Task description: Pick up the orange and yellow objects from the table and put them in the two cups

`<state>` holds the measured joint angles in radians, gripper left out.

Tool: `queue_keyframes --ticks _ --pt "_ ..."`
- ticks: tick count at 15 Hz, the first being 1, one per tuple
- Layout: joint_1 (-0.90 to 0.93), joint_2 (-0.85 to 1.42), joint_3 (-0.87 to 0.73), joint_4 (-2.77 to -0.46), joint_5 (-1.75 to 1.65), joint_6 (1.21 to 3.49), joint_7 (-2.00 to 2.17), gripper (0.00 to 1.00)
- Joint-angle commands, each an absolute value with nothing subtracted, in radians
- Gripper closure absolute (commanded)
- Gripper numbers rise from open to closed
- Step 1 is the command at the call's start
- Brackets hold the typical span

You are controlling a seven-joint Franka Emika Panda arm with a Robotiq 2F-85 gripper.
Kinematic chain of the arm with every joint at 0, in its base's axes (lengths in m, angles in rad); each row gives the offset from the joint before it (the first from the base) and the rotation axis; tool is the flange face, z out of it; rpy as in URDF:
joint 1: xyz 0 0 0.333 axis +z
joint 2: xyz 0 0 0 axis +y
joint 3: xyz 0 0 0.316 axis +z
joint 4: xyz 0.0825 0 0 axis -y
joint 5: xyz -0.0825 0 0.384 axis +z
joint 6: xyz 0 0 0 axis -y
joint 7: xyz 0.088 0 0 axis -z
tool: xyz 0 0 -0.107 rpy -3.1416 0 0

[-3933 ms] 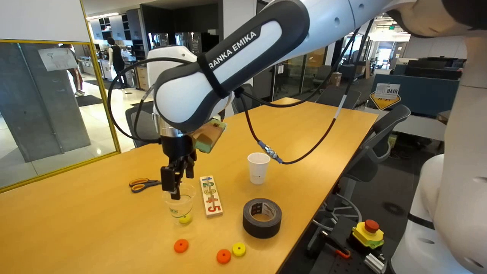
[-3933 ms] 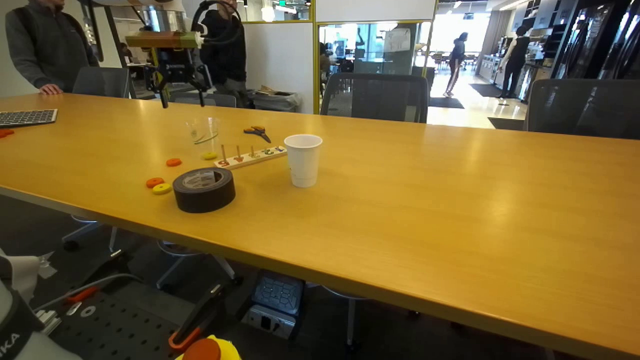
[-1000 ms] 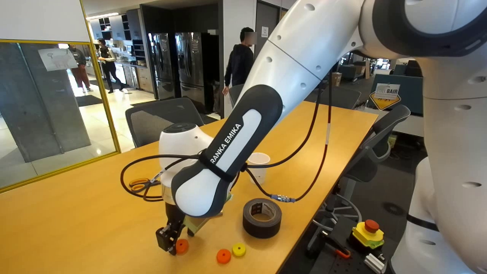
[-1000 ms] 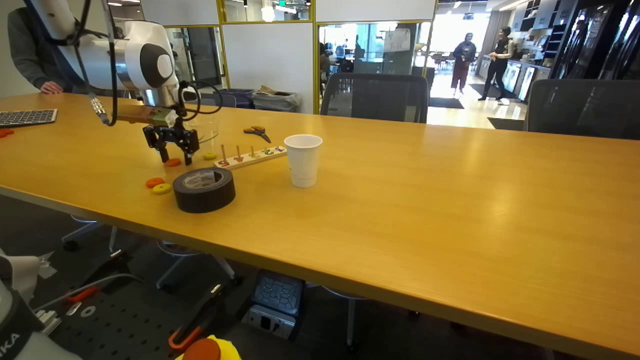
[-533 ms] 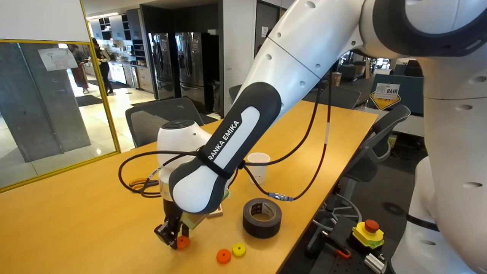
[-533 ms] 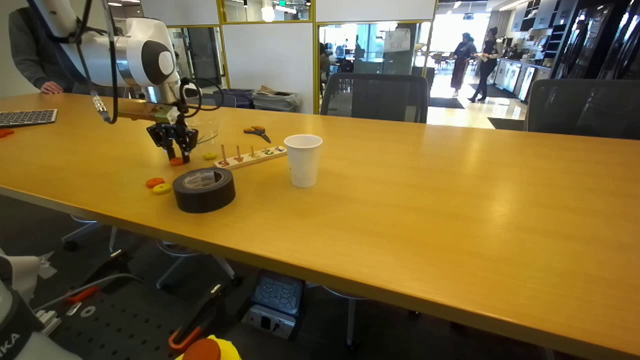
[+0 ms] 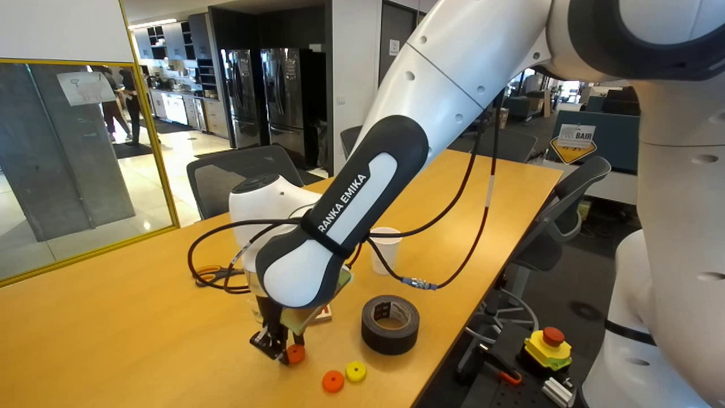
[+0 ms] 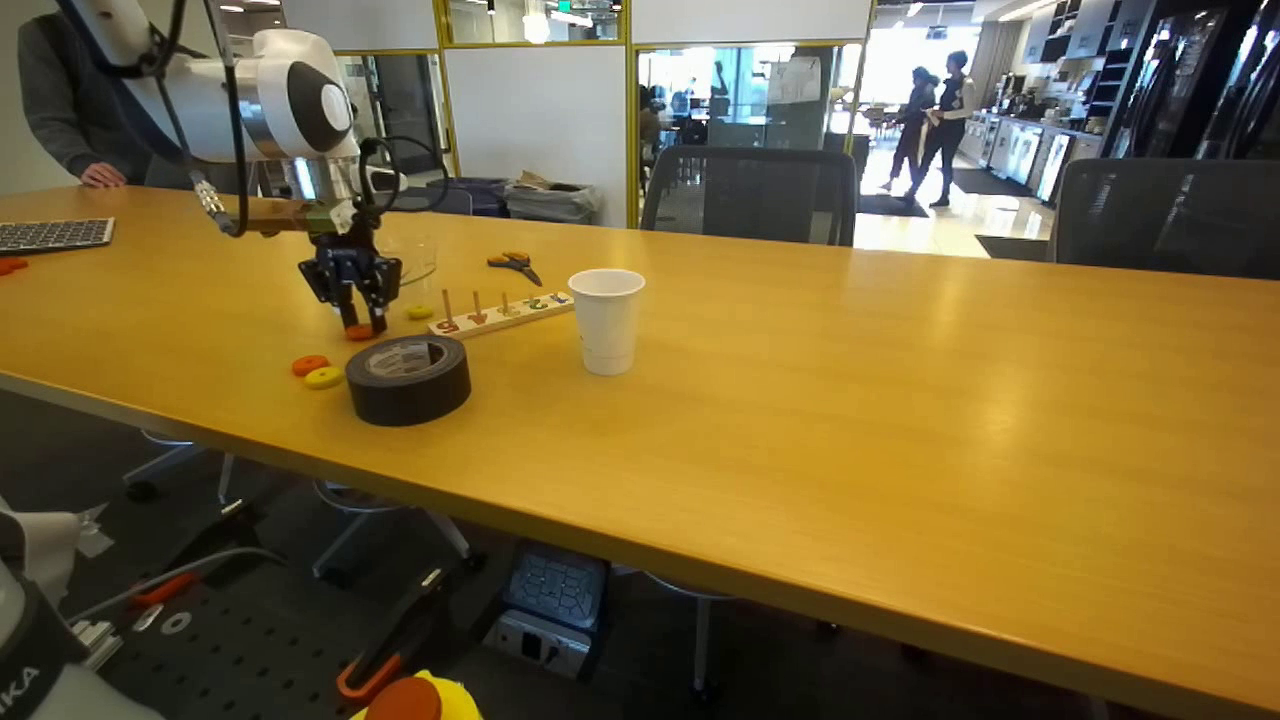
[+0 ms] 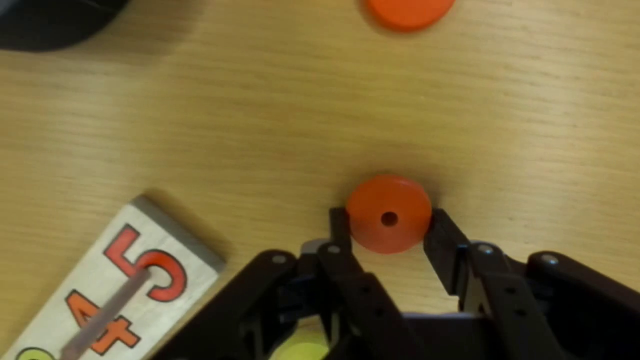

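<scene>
My gripper (image 9: pixel 389 216) is shut on an orange disc (image 9: pixel 380 197), one finger against each side of it. Whether that disc touches the table (image 8: pixel 800 400) or hangs just above, I cannot tell. A second orange disc (image 7: pixel 333 381) and a yellow disc (image 7: pixel 355 371) lie close together beside the tape. Partly behind my gripper in an exterior view stands the clear cup (image 8: pixel 415 258), with another yellow disc (image 8: pixel 419 312) showing at its base; inside or beside it is unclear. The white cup (image 8: pixel 607 325) stands upright farther along the table.
A black tape roll (image 7: pixel 391 324) sits near the table's edge. Between the cups lies a white numbered board (image 8: pixel 505 312) with upright pegs. Orange-handled scissors (image 8: pixel 516 266) rest behind it. Small orange pieces (image 8: pixel 12 265) and a keyboard (image 8: pixel 55 235) are at the far side.
From above the clear cup my gripper came down to the orange disc. Over the last second its fingers closed on the disc, which has shifted with them toward the tape roll.
</scene>
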<state>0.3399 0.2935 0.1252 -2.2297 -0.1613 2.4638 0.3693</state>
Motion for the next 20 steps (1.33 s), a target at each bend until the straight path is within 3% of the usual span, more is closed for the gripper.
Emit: queue_keyframes --ticks 1,10,20 --pt "0.344 0.189 0.113 -2.245 -0.216 2.329 0.428 0.81" --pt "0.196 -0.07 0.074 -2.268 -0.471 2.266 0.571 0.8" --pt "-0.032 -0.044 -0.02 -2.257 -0.448 2.3 0.541 0.8"
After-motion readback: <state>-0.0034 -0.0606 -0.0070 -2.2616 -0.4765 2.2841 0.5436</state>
